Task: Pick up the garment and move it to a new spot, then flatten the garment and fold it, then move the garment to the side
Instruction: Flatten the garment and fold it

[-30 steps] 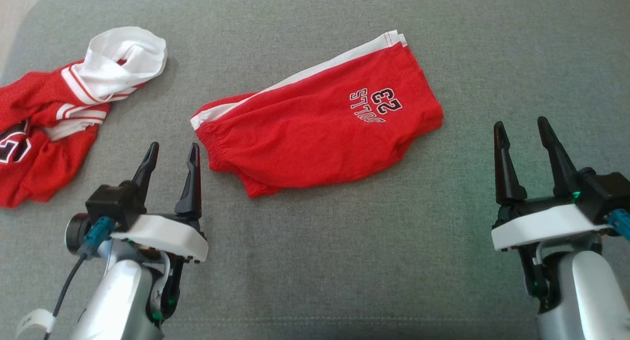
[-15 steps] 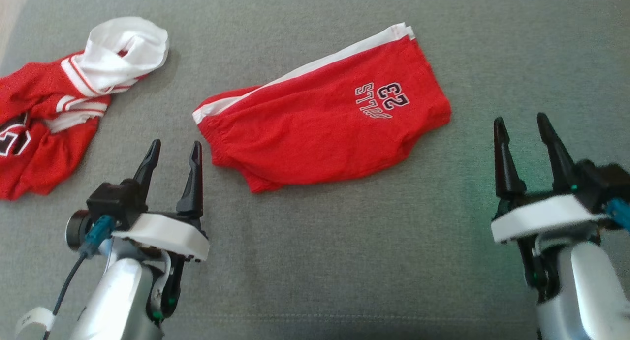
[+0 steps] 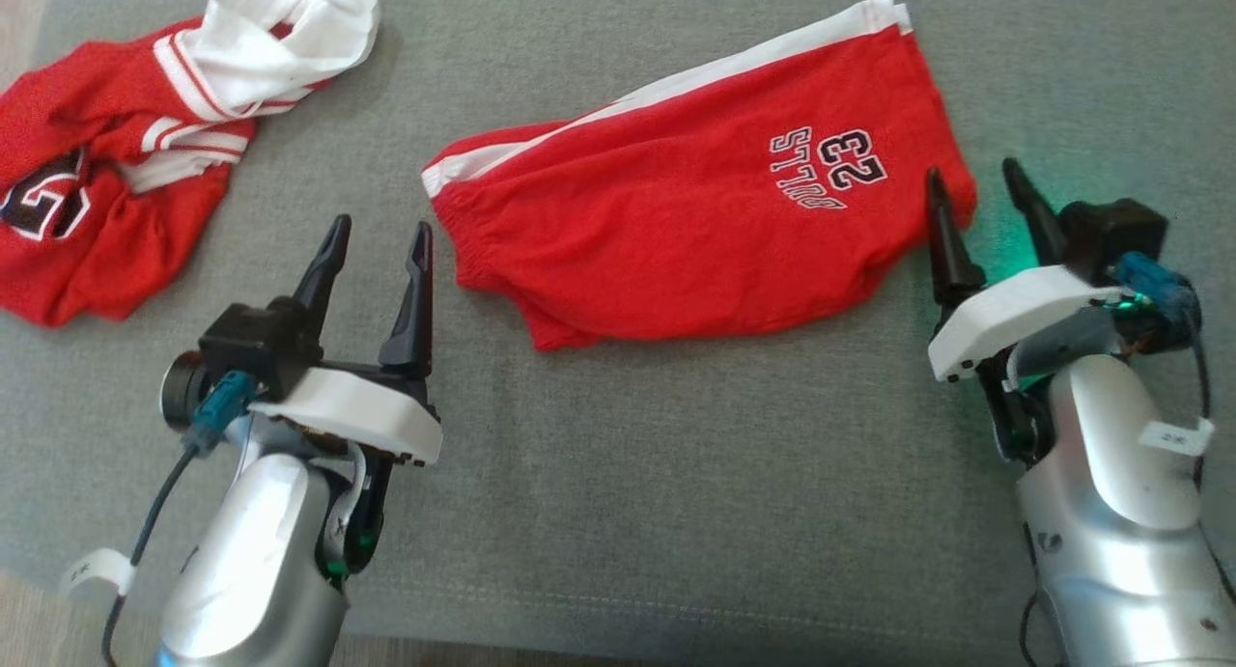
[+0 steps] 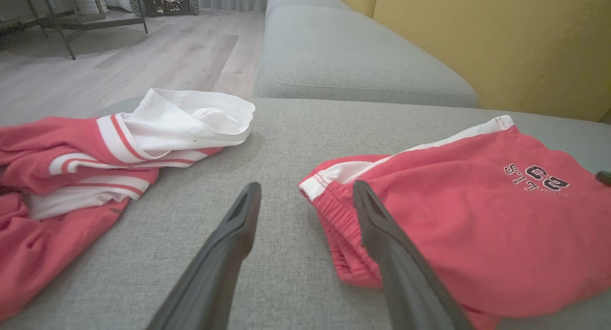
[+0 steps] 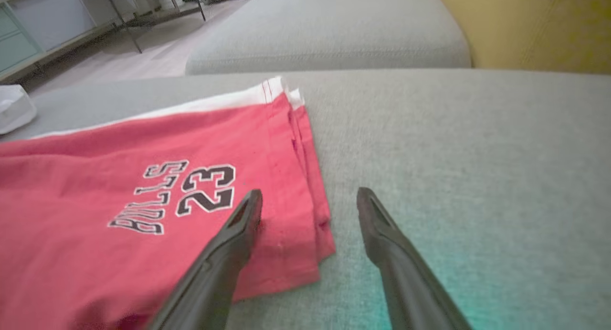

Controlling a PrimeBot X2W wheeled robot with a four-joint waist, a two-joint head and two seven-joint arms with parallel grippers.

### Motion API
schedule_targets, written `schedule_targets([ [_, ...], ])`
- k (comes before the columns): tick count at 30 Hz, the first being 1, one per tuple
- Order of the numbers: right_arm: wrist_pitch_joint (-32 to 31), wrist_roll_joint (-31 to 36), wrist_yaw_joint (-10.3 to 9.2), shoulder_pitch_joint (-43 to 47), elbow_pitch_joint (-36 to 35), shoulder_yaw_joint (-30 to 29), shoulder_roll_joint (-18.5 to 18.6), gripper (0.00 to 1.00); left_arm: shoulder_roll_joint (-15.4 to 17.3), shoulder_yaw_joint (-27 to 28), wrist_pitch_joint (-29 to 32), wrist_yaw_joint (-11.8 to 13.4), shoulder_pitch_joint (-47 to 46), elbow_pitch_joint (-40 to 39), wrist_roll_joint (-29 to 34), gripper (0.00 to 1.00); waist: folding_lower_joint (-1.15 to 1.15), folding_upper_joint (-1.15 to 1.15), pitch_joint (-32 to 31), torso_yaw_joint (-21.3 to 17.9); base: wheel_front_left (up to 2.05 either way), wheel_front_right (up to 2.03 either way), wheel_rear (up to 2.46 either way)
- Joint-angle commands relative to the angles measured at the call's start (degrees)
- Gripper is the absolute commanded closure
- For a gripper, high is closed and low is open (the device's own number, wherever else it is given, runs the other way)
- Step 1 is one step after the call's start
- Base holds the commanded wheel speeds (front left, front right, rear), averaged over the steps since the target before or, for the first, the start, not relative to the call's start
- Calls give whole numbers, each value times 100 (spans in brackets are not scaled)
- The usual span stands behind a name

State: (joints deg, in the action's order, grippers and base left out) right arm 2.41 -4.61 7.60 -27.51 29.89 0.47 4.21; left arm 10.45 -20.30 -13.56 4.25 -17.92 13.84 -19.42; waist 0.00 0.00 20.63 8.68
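Head view: A pair of red shorts with a white side stripe lies across the middle of a grey sofa cushion, waistband toward the left edge and leg hem toward the right. A crumpled red-and-white jersey sits at the far left corner. The shorts look doubled over and fairly smooth, so flattening and folding seem largely done, and the move to the side appears to be what remains. Neither arm has hold of anything. The left end effector hangs just beside the waistband, fingers spread and empty. The right end effector, equally spread, stands at the hem corner.

Left wrist view: The left end effector points across the cushion with its two fingers wide apart. The elastic waistband of the shorts lies just beyond the right-hand finger, and the jersey is well off to the other side. Nothing is pinched.

Right wrist view: The right end effector straddles the hem edge of the shorts, near the printed "23". One finger crosses the stacked red layers, the other is over bare cushion. Whether either touches the cloth cannot be told. The gap is empty.
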Motion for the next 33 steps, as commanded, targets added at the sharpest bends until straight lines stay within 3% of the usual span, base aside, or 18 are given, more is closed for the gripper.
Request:
schedule_targets([
  [1,-52,11,-11,-146,46,105,-4,0,83,161,-53,-25,-206,-116,-7,0,0,0,26,36,0,0,0],
  [8,-219,-62,-11,-319,725,224,-41,0,52,170,-99,-37,-242,-34,-9,0,0,0,40,20,0,0,0],
  [9,-264,-132,-11,-331,787,288,-48,16,50,172,-103,-37,-249,-28,-6,0,0,0,41,11,0,0,0],
  [10,-290,-199,-11,-347,832,347,-53,64,48,175,-107,-38,-258,-24,-4,0,0,0,41,4,0,0,0],
  [11,-331,-260,-11,-358,883,413,-56,100,47,178,-111,-41,-266,-17,-2,0,0,0,40,-5,0,0,0],
  [18,-360,-650,-11,-387,968,669,-2,100,46,170,-126,-67,-299,6,16,0,0,0,50,-37,0,0,0],
  [22,-185,-735,-11,-198,822,528,43,100,49,178,-132,-80,-272,31,10,0,0,0,-7,-64,0,0,0],
  [33,-25,-644,-11,1308,-437,-190,-93,100,120,145,-132,-26,-33,-6,15,0,0,0,-274,-291,0,0,0],
])
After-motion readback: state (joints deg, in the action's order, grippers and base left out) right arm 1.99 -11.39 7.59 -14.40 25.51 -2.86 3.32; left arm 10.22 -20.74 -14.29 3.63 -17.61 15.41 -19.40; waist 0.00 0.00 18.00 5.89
